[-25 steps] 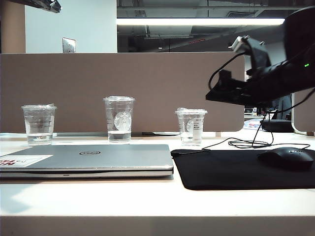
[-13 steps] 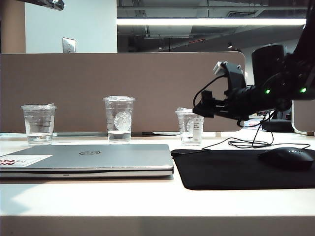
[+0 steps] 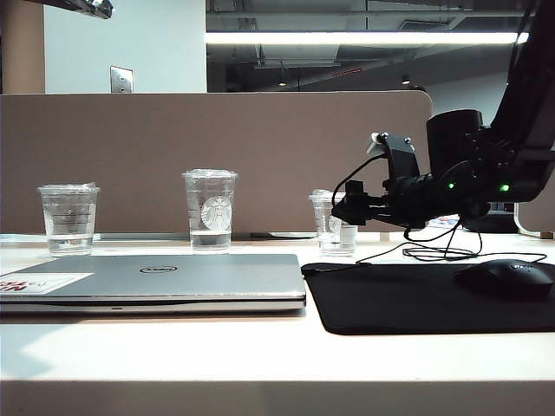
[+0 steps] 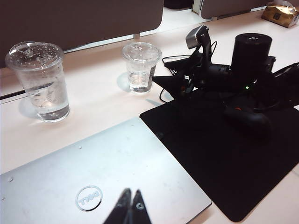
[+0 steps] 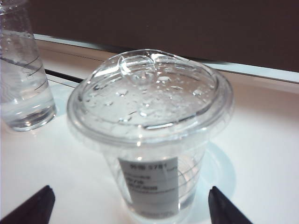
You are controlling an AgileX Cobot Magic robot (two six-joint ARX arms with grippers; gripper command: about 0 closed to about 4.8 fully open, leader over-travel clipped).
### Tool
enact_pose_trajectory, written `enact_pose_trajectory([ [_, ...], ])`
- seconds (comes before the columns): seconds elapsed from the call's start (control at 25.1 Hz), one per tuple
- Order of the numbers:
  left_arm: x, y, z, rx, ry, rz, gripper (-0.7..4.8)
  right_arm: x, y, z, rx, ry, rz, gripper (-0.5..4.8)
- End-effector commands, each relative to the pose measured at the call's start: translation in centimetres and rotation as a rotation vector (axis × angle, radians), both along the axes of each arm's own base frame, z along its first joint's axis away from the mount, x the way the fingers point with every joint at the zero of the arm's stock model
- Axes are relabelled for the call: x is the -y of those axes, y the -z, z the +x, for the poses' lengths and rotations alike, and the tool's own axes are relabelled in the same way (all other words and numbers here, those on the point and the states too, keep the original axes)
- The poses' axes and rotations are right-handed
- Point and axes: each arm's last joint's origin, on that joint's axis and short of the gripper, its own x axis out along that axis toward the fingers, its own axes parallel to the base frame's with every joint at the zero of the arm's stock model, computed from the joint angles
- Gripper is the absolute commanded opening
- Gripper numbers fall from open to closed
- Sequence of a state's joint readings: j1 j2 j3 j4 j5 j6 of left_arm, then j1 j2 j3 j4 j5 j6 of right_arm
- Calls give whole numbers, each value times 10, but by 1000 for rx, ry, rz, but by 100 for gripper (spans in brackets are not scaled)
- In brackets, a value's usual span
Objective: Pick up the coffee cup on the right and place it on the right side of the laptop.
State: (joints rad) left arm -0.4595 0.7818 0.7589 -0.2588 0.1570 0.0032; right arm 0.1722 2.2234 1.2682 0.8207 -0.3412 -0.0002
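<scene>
Cup time: I see the coffee cup (image 5: 149,135) with its white label standing on the counter (image 3: 260,347), right of centre in the exterior view, behind the black mouse pad (image 3: 416,299). My right gripper (image 5: 128,207) is spread wide, its tips just short of the cup, not touching it. My left gripper (image 4: 130,207) hangs over the laptop (image 4: 93,182), tips pressed together

A white table (image 3: 260,347) holds a closed silver laptop (image 3: 165,279), a black mouse pad (image 3: 416,299), and three lidded clear cups, the labelled coffee cup (image 5: 149,135) standing just ahead of the right gripper's (image 5: 130,205) wide-apart jaws.
</scene>
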Motion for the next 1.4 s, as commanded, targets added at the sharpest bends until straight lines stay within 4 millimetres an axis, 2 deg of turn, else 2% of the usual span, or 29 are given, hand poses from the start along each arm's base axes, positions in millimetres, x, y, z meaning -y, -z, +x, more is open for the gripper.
enact_pose_trajectory([
  [0.04,0,-4,0,17,8,-14,-5,-2,-2,7,21,-3,4,479],
  [1.08,0,-4,0,16,8,-14,-5,-22,24,63,41,-27,8,479],
  [1.4,0,-4,0,16,7,-14,-5,-25,22,65,66,-18,7,479],
])
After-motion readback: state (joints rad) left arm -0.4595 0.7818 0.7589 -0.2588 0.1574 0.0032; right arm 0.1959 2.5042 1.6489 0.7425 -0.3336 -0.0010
